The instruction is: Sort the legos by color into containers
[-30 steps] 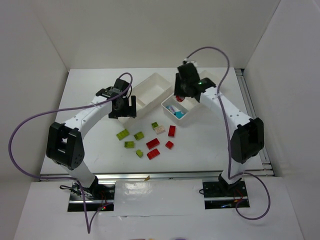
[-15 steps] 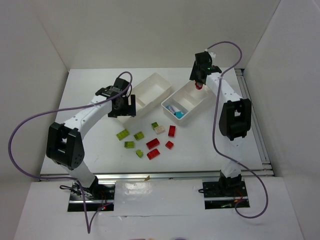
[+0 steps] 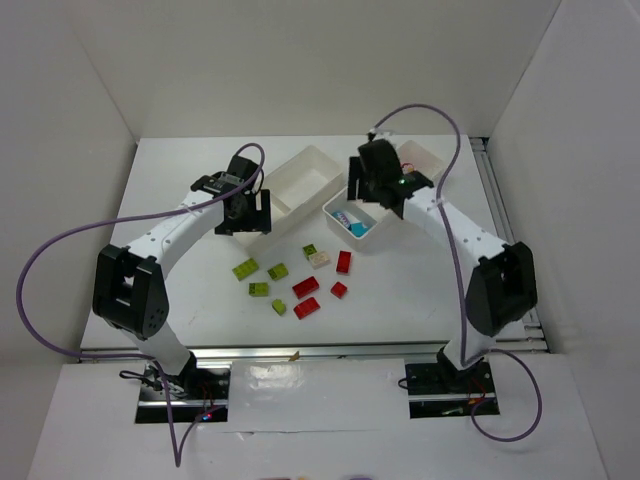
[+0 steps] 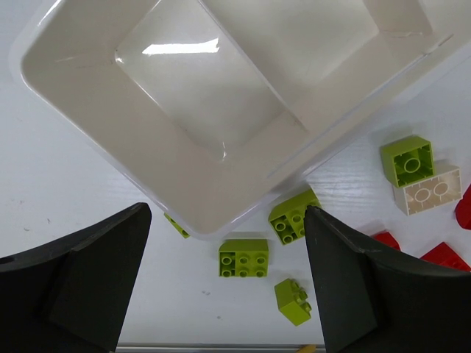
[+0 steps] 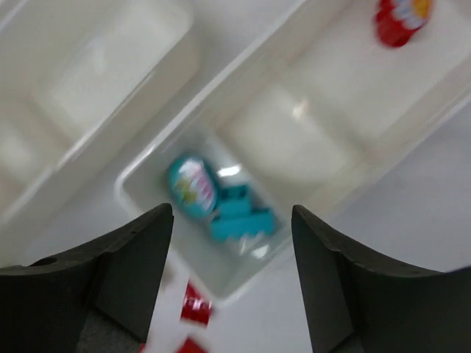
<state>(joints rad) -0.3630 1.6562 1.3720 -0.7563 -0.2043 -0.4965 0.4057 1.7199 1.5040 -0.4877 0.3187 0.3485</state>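
Note:
My left gripper (image 3: 250, 222) is open and empty above the near end of the left white tray (image 3: 318, 160); in the left wrist view (image 4: 228, 290) that compartment (image 4: 88, 110) is empty. My right gripper (image 3: 366, 195) is open and empty over the near compartment of the right tray (image 3: 382, 232), above the cyan pieces (image 5: 239, 215). A red piece (image 5: 397, 18) lies in that tray's far compartment. Lime green bricks (image 3: 278, 271), a beige brick (image 3: 320, 259) and red bricks (image 3: 306, 287) lie loose on the table in front of the trays.
White walls enclose the table on three sides. A metal rail (image 3: 300, 350) runs along the near edge. Purple cables (image 3: 60, 250) loop from both arms. The right wrist view is blurred by motion.
My right gripper carried a red piece out to the right tray's far compartment, let it go there, and swung back over the near compartment. The left arm has not moved.

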